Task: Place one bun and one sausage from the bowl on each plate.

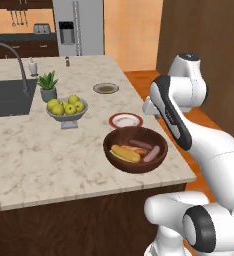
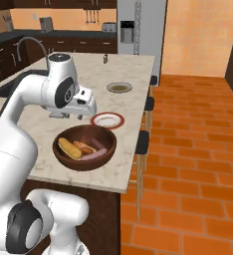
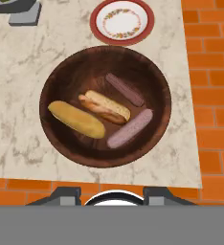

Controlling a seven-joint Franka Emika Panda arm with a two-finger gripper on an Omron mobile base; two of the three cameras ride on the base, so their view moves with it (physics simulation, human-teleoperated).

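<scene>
The marble bench is carrying everything, with a dark sink sitting at its far left edge. The wooden bowl is resting near the bench's front right corner, close to the right edge, and is holding two buns lying side by side and two sausages beside them. The grey footed bowl of yellow-green fruit is standing toward the middle of the bench. The red-rimmed plate is lying just behind the wooden bowl, near the right edge, and the grey plate is sitting farther back along that edge. The claw is hanging above the wooden bowl, gripping nothing; how wide its jaws are standing I cannot tell.
</scene>
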